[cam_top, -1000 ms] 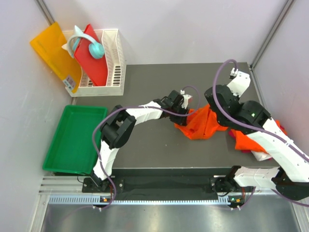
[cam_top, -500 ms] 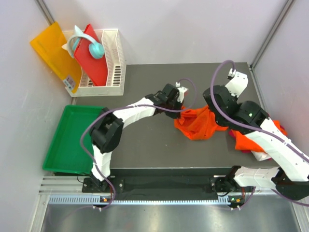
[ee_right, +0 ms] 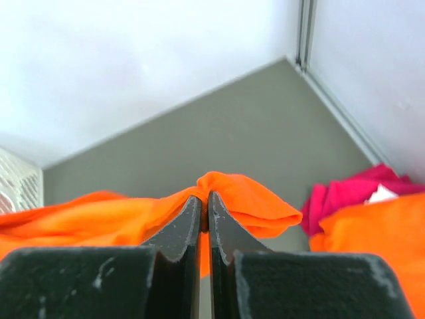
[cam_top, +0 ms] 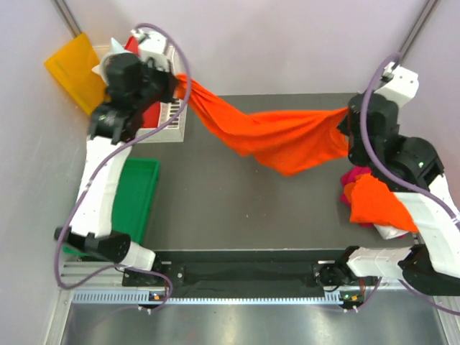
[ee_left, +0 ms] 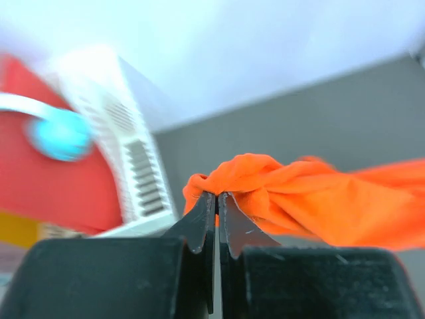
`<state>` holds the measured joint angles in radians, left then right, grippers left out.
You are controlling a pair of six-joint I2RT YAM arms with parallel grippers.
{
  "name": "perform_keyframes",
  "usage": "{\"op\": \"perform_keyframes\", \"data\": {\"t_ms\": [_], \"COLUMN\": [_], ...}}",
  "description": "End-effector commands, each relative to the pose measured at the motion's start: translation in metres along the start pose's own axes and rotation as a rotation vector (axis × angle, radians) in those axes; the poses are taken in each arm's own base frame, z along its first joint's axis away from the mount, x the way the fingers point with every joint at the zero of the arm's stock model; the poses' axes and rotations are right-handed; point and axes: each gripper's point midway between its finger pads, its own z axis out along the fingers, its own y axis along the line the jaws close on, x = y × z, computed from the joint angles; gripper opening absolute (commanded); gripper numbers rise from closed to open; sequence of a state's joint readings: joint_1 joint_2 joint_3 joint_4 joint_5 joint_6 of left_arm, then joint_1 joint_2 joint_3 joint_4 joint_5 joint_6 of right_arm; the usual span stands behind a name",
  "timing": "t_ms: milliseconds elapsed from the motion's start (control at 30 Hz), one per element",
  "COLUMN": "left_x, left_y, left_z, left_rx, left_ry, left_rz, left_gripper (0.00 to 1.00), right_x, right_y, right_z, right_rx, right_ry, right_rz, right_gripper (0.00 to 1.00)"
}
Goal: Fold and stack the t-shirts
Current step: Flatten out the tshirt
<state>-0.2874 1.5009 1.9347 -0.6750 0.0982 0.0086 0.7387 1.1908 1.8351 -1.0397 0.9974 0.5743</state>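
Note:
An orange t-shirt (cam_top: 277,140) hangs stretched in the air across the table, sagging in its middle. My left gripper (cam_top: 177,80) is raised at the far left and is shut on one end of it (ee_left: 229,176). My right gripper (cam_top: 345,122) is raised at the right and is shut on the other end (ee_right: 232,189). A second orange t-shirt (cam_top: 375,203) lies crumpled at the table's right edge, partly over a magenta-pink t-shirt (cam_top: 353,175), which also shows in the right wrist view (ee_right: 348,193).
A white rack (cam_top: 171,118) with a red board (cam_top: 147,113) and teal headphones (ee_left: 60,133) stands at the back left, under my left arm. A yellow-orange sheet (cam_top: 70,68) leans beside it. A green tray (cam_top: 136,205) sits left of the dark table (cam_top: 230,208).
My left gripper shut on the shirt, then rose and swung far left over the rack. My right gripper moved right and up. The bunched shirt is now pulled out between them.

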Motion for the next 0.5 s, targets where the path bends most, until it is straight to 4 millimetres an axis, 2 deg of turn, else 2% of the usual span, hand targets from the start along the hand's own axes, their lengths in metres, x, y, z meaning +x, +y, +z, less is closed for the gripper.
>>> {"op": "perform_keyframes", "data": {"t_ms": [0,67,133,300,333,433,467], "left_x": [-0.025,-0.019,-0.018,-0.039,-0.045,-0.044,-0.043], "left_y": [0.036,0.055,0.071,0.104,0.113,0.128,0.125], "left_z": [-0.063,-0.075,-0.085,-0.108,-0.115,-0.128,-0.129], "left_rx": [-0.147,-0.222,-0.278,-0.409,-0.443,-0.483,-0.465], "left_ry": [-0.041,-0.029,-0.030,-0.084,-0.099,-0.108,-0.106], "left_rz": [0.125,0.115,0.091,0.035,0.024,-0.027,-0.036], "left_gripper": [0.00,0.00,0.00,0.00,0.00,0.00,0.00], "right_x": [-0.035,-0.034,-0.046,-0.096,-0.099,-0.103,-0.102], "right_y": [0.006,0.011,0.015,0.011,0.010,0.006,0.003], "right_z": [0.006,0.010,0.008,-0.002,-0.002,-0.006,-0.009], "right_rx": [0.006,0.004,-0.016,-0.027,-0.023,-0.031,-0.046], "right_ry": [-0.071,-0.068,-0.099,-0.198,-0.203,-0.212,-0.212], "right_rz": [-0.015,-0.020,-0.001,0.028,0.026,0.034,0.039], "right_gripper": [0.00,0.00,0.00,0.00,0.00,0.00,0.00]}}
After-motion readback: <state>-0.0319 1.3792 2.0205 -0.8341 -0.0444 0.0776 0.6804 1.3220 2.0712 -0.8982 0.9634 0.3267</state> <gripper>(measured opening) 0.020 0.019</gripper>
